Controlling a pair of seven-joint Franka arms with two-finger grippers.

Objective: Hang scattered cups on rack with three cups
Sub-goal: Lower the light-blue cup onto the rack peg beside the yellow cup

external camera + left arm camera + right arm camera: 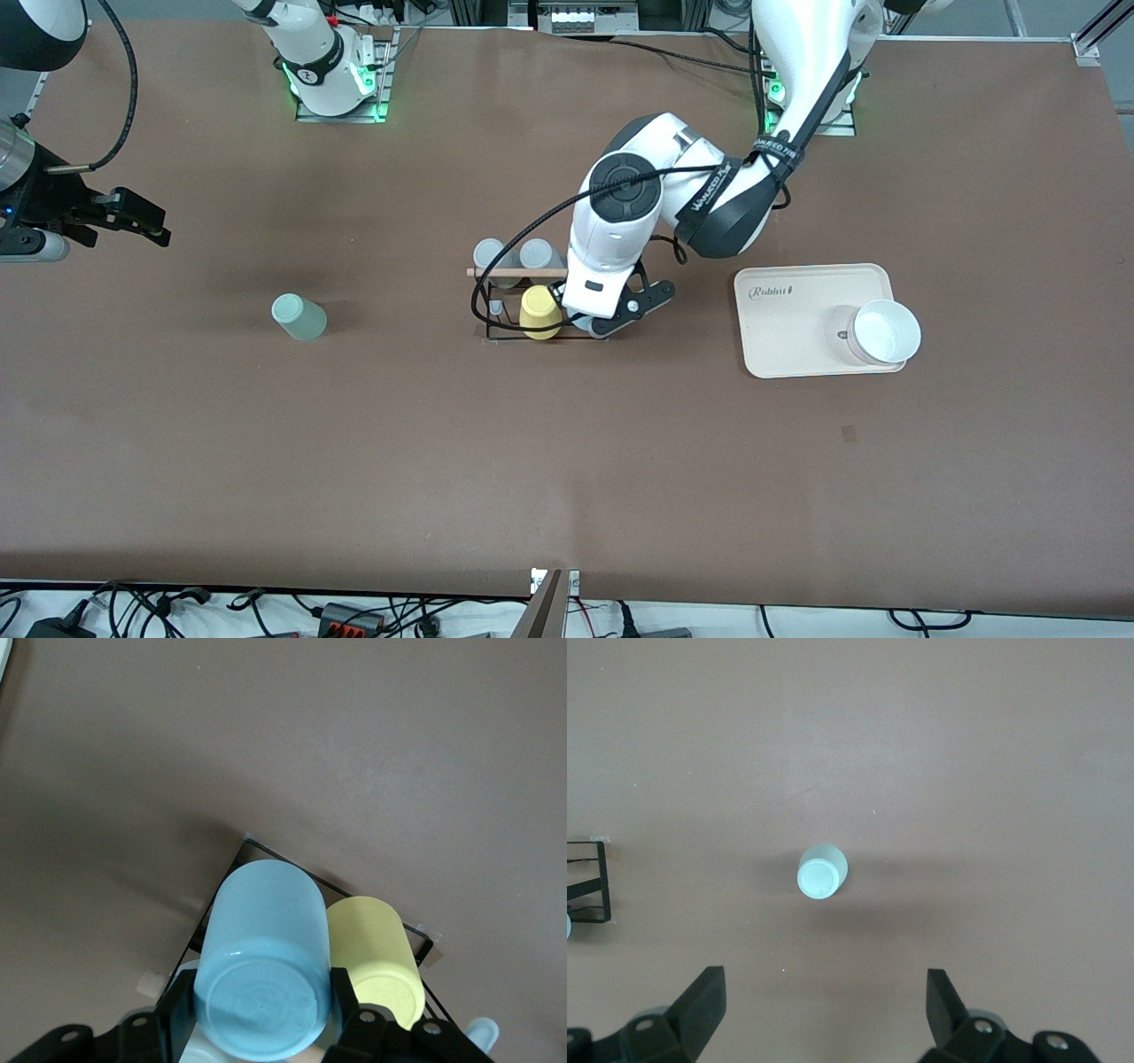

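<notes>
My left gripper (595, 324) is down at the rack (496, 306), at the rack's end toward the left arm, and is shut on the light blue cup (261, 966). The cup is held bottom up between the fingers (345, 997), close beside the yellow cup (376, 948) that sits on the rack (292, 870). Whether the blue cup rests on a peg is hidden. The pale mint green cup (299, 317) stands upside down on the table toward the right arm's end. It shows in the right wrist view (821, 873) too. My right gripper (133, 221) is open, up over the table's end.
Two grey cups (489, 254) (539, 254) hang on the rack past the wooden dowel (518, 273). A beige tray (780, 346) with a white mug (886, 332) lies toward the left arm's end. A rack corner (594, 881) shows in the right wrist view.
</notes>
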